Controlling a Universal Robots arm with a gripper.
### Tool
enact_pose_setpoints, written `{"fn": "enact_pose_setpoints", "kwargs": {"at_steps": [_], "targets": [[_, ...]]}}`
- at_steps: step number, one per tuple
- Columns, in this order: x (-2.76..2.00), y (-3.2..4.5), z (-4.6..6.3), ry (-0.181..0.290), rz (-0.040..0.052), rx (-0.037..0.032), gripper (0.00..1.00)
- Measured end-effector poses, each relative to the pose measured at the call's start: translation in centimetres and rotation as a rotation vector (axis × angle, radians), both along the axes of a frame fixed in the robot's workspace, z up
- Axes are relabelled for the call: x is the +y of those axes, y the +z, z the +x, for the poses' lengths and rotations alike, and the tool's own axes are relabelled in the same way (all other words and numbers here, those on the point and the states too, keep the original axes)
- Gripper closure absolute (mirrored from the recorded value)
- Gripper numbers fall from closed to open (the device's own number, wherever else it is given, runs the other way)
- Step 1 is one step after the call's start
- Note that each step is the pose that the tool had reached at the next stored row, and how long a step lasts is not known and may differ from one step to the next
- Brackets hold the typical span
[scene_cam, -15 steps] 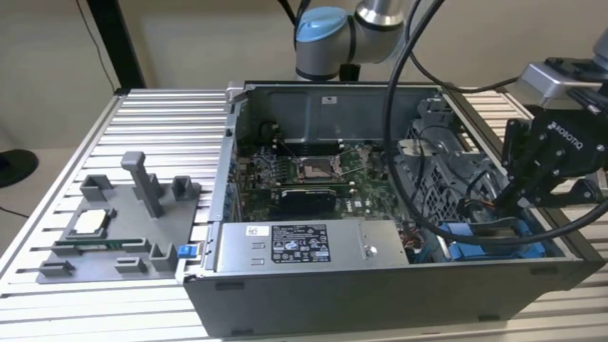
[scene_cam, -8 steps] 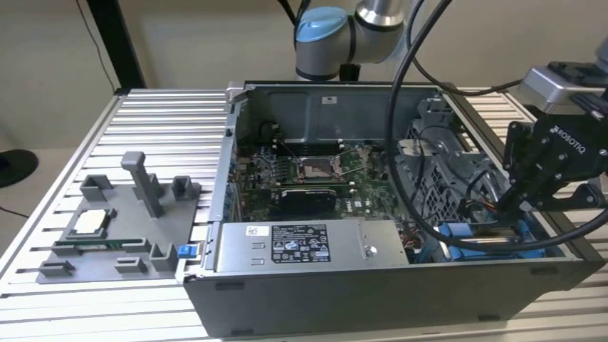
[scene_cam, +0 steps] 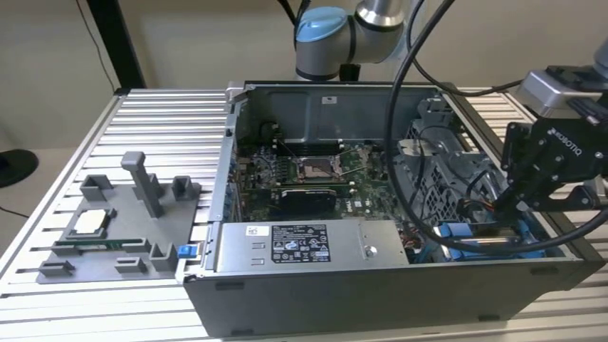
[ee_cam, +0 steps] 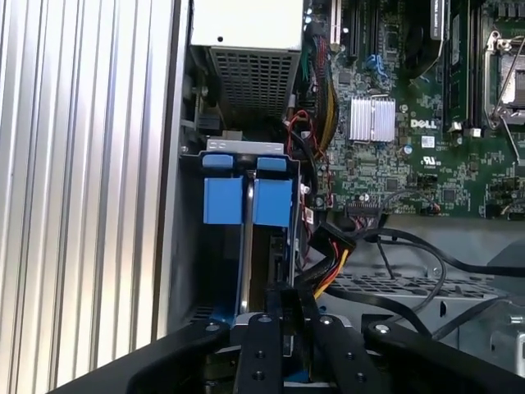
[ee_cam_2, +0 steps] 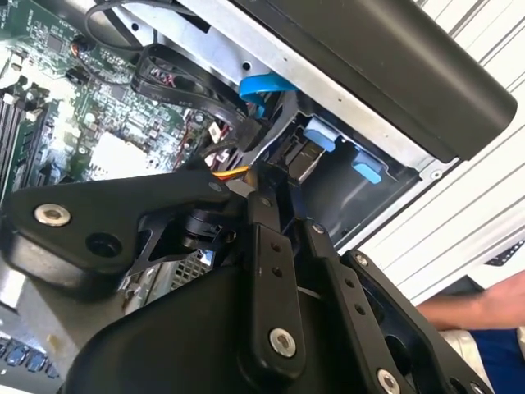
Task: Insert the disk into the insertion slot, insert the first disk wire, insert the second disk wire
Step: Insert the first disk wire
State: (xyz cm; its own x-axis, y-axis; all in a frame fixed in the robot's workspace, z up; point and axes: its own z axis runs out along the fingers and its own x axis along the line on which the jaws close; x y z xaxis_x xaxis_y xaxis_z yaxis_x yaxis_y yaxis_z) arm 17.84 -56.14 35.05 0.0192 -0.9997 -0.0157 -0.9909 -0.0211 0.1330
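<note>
Arm: reaches from the desk's (scene_cam: 161,121) far edge over the open computer case (scene_cam: 380,303), with the wrist tipped down above the case's near corner on the exterior view's right.
Gripper (scene_cam: 508,206) (ee_cam: 283,300) (ee_cam_2: 264,185): low inside that corner, just above the disk.
Jaws: drawn narrow, tips almost together; I cannot tell whether they pinch anything.
Disk (ee_cam: 246,254) (scene_cam: 480,240): sits in the insertion slot (ee_cam: 243,146), with its blue carrier showing.
Wires (ee_cam: 332,271): an orange, yellow and black bundle just beside the slot, between it and the motherboard (ee_cam: 410,123).
Power supply (scene_cam: 304,246): along the case's near edge, beside the slot.
Fixture tray (scene_cam: 124,235): on the desk, near its edge on the exterior view's left, well apart from the gripper.
Person's hand (ee_cam_2: 447,310): beside the case's outer wall.
</note>
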Motion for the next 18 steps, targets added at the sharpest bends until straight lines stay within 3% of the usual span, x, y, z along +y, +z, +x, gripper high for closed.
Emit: {"fn": "enact_pose_setpoints", "kwargs": {"at_steps": [4, 18], "targets": [[-0.04, -0.18, 0.23, 0.0, 0.0051, -0.0001, 1.0], [-0.35, -0.72, 0.3, -0.003, 0.0052, 0.0, 1.0]]}}
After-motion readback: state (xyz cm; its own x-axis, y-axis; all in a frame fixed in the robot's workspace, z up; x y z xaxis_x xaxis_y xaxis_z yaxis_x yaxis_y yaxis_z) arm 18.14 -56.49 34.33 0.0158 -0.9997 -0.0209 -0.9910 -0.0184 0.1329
